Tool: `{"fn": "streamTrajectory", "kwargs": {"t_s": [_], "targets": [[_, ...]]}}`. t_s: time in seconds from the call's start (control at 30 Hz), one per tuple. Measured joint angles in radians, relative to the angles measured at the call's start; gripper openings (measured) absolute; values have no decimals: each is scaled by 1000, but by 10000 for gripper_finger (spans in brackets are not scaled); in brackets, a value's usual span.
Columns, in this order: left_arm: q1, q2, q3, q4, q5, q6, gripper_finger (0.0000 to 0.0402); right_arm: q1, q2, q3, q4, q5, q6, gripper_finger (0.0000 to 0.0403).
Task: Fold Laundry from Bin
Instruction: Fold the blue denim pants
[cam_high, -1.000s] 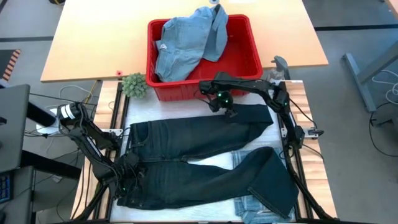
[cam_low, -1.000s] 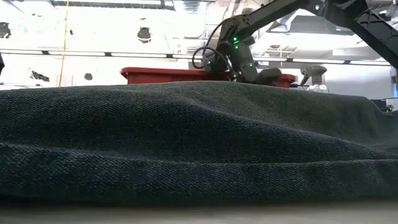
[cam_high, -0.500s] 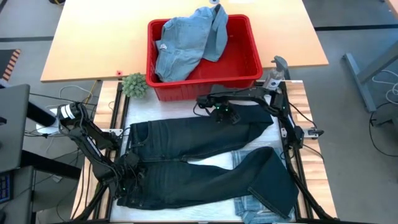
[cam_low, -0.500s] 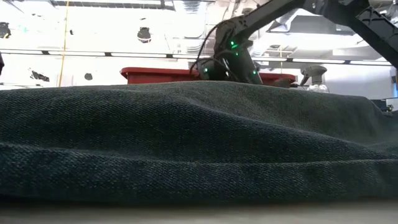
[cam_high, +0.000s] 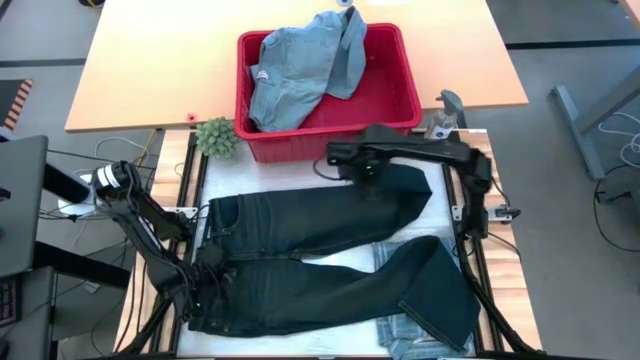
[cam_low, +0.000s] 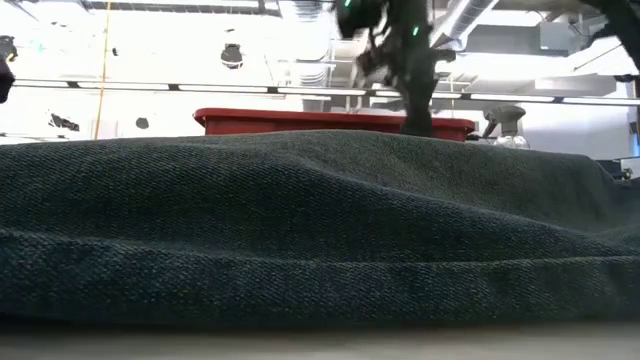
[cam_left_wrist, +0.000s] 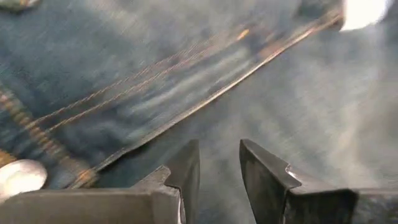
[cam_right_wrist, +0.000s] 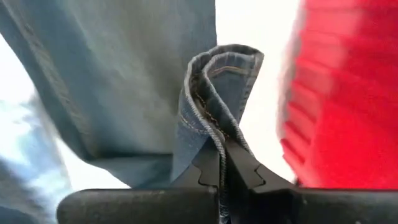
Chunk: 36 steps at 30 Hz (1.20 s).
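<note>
A: How do the dark trousers look?

B: They are long, dark navy denim, spread flat across the tabletop just in front of the red bin. The waist is at the left side and the two legs go to the right. The upper leg has its hem folded into a small roll, with the stitched edge showing.

A: Who holds that hem?

B: The right gripper. Its jaws are pressed together on the folded hem, very near the wall of the bin.

A: And the left gripper?

B: It is low over the waist area, near a seam and a metal button. Its jaws stand a little apart, and no cloth is between them.

A: What is in the bin?

B: A light blue denim piece, crumpled, hanging partly over the far rim. Another light blue piece lies under the lower leg.
</note>
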Motion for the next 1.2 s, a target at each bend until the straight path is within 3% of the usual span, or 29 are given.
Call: {"fn": "streamTrajectory", "kwargs": {"t_s": [0.23,0.33,0.43,0.5,0.6,0.67,0.73,0.8,0.97,1.2], "targets": [[59,-136,0,-115,-414,13,102,59,-180,-2,2,-24,216,28],[153,-232,0,-164,-471,110,102,83,-239,-2,1,-24,266,28],[273,-346,0,-66,-457,441,107,104,-270,-2,0,-19,270,28],[354,-421,0,134,-385,796,118,114,-277,-2,1,-15,251,28],[501,-485,0,535,-184,1361,145,123,-286,-3,1,-12,226,28],[598,-491,1,757,-49,1605,165,126,-295,-3,1,-10,209,28],[690,-485,3,883,34,1740,183,127,-298,-3,0,-8,193,28],[786,-465,20,895,97,1805,195,133,-297,-3,1,-8,181,28],[992,-298,154,881,432,1980,208,146,-296,-3,0,-24,129,28],[1112,38,459,767,524,2260,209,161,-296,-3,0,-25,113,28]]}}
